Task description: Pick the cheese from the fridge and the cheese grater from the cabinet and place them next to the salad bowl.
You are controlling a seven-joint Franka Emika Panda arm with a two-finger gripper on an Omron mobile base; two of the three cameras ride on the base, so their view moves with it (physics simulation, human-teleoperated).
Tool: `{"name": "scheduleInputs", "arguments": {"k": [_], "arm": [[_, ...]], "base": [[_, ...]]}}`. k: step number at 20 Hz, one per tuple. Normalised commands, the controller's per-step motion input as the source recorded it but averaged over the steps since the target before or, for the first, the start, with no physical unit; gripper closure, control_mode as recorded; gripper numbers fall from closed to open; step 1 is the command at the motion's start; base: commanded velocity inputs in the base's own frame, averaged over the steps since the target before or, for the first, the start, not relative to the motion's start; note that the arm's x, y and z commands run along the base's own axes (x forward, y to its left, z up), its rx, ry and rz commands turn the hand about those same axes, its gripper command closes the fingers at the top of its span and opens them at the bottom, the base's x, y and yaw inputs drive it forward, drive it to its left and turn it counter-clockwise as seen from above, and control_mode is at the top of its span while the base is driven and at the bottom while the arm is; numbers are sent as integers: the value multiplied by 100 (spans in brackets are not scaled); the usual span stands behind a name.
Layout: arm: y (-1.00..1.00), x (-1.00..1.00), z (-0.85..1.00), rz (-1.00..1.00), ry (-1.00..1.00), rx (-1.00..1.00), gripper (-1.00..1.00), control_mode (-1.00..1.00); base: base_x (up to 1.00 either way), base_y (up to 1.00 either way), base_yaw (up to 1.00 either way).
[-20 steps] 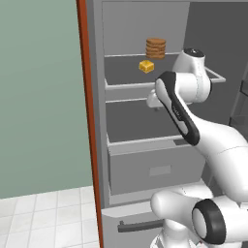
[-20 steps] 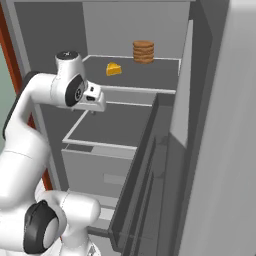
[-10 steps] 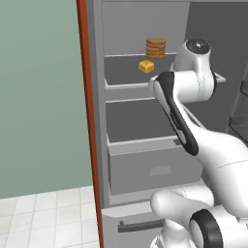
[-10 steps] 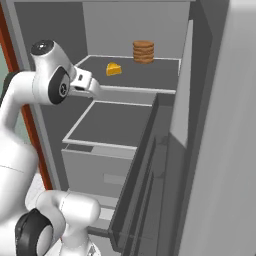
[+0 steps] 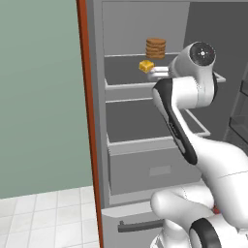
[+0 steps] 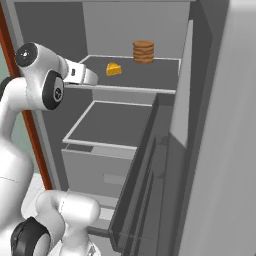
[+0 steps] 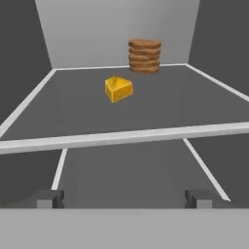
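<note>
In the left base view the fridge (image 5: 145, 160) stands open, its grey shelves and drawer exposed. The cheese (image 5: 146, 66) lies on the upper shelf (image 5: 126, 85), with a brown stack of round discs (image 5: 155, 48) just behind it to the right. The white arm reaches up to that shelf, its hand (image 5: 158, 72) close beside the cheese but apart from it

In the right base view the hand (image 6: 90, 77) sits at the shelf's front left corner, the cheese (image 6: 113, 68) near it, further in on the shelf

In the hand view the two finger tips (image 7: 48, 198) stand far apart with nothing between them, below the shelf's front rail. The cheese (image 7: 118, 88) rests mid-shelf, ahead and slightly left, the discs (image 7: 144, 56) behind it
</note>
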Motion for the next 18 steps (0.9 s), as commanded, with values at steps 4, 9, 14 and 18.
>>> {"name": "scheduleInputs", "arguments": {"k": [4, 9, 14, 18], "arm": [[-1, 61, 0, 0, 1, 0, -100, -100], [-7, 63, 0, 0, 0, 0, -100, -100], [-1, 69, 0, 0, 1, 0, -100, -100], [0, 65, 0, 0, 5, 0, -100, -100]], "base": [[0, 0, 0], [0, 0, 0], [0, 0, 0], [0, 0, 0]]}}
